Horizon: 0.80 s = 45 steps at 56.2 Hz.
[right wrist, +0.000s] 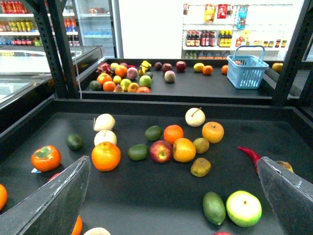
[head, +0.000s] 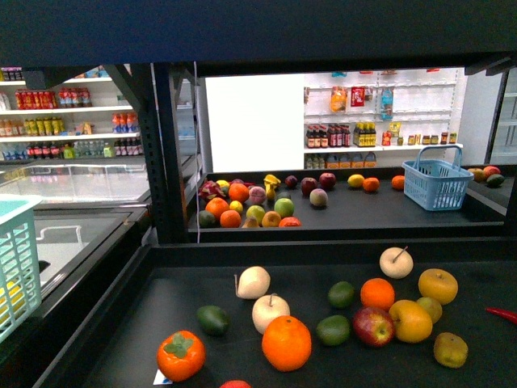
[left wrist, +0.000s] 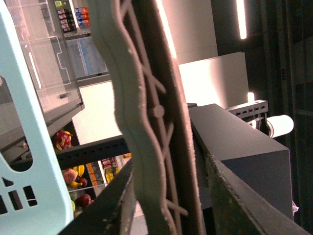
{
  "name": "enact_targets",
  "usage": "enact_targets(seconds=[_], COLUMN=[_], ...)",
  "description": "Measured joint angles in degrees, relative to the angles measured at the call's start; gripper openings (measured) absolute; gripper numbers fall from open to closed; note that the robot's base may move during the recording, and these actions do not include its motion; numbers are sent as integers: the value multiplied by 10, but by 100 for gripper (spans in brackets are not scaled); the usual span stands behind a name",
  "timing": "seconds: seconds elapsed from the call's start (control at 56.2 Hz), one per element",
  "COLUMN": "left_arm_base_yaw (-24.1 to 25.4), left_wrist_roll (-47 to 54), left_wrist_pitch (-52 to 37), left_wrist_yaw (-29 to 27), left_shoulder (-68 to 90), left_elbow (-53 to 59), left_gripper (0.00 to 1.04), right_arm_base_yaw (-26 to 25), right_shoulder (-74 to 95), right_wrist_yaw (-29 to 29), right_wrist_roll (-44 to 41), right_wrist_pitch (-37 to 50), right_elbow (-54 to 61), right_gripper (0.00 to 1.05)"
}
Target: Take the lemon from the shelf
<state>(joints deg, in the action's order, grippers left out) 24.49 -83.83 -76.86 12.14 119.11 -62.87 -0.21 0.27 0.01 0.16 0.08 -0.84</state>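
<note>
The lemon (head: 411, 321) is lying on the shelf (head: 161, 323) tray, touching a red apple (head: 373, 326), with an orange (head: 377, 293) just behind. The right hand (right wrist: 173, 166) is hovering short of it, its fingers (right wrist: 54, 200) standing wide apart, the lemon lying ahead between them. The left hand (left wrist: 195, 161) is sitting beside a pale basket (left wrist: 29, 161); whether it is apart or together, I cannot tell.

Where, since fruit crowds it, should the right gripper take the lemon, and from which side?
Probably from above, closing on the near and far sides of the lemon. The red apple touches one flank and a greenish fruit the other; its near side is free, though the orange behind sits close.
</note>
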Motion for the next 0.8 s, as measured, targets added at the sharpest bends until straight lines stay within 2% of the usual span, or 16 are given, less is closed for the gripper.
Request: enact_targets(seconds=[0.285,0.32,0.801], left_arm_base_yaw=[1,1,1], left_wrist_roll=[13,16,70], left_wrist_pitch=[15,17,152], left_wrist_yaw=[10,12,1], left_shoulder=[-19,-23,-106], left_elbow=[13,15,54], left_gripper=[96,99,97], right_arm_base_yaw=[0,0,0], right_shoulder=[0,0,0], right_wrist_yaw=[0,0,0], right_wrist_roll=[0,0,0], right_wrist_pitch=[0,0,0], right_elbow=[0,0,0], right_gripper=[102,102,102])
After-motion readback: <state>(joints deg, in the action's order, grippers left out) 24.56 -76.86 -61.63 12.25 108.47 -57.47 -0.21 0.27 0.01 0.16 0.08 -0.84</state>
